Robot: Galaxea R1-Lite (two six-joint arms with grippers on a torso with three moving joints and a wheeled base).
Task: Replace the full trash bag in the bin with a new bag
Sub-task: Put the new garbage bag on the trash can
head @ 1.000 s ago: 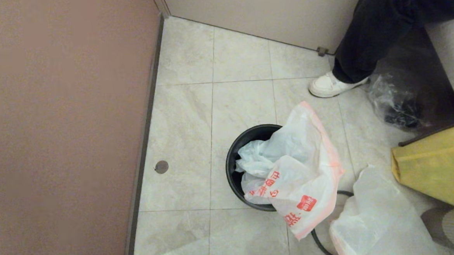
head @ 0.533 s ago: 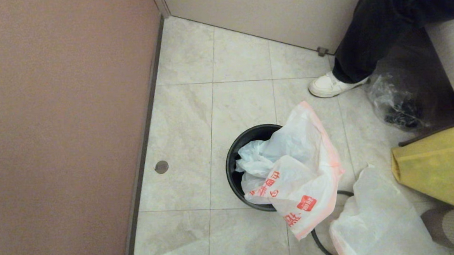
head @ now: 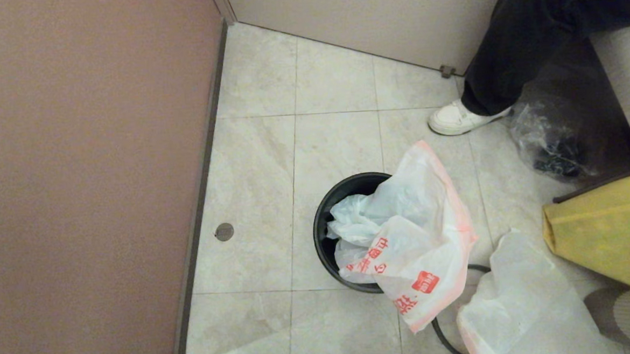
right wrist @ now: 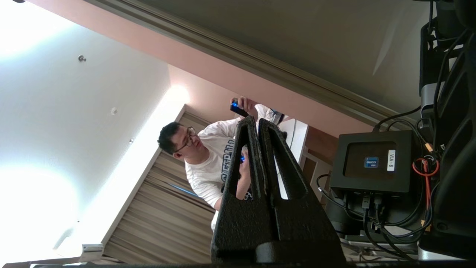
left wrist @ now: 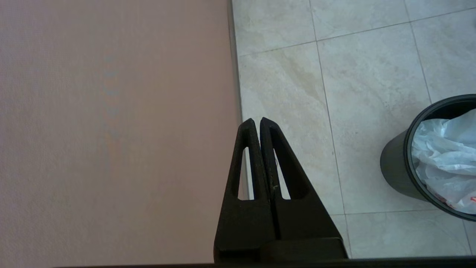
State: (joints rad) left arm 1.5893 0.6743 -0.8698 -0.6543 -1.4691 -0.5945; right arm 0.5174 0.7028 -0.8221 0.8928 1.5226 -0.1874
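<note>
Both grippers are sitting with their fingers pressed together and pinching nothing. Left gripper (left wrist: 258, 120) is hanging above the floor tiles beside the pinkish wall panel (left wrist: 111, 130), and the bin (left wrist: 399, 175) is standing well off to the side of its fingertips, apart from them. Right gripper (right wrist: 257, 119) is pointing upward toward the ceiling and a seated person (right wrist: 208, 160), nowhere near the work. Seen from the head camera, the bin (head: 330, 208) is standing on the tiles with the new bag (head: 421, 247) draped half in and half out of it, its printed side and orange-red hem spilling over the rim toward the black rim ring (head: 443, 335) lying on the floor. Just beyond that ring, the full trash bag (head: 521, 306) is lying outside the bin, near the yellow bag (head: 609, 231). Across the last second the bags, bin and ring are lying just as they were; no arm is showing in the head view. That suggests the removal is done while the lining is unfinished: the new bag is needing to be opened, tucked down and clamped under the ring, and neither gripper is yet placed to do it.
</note>
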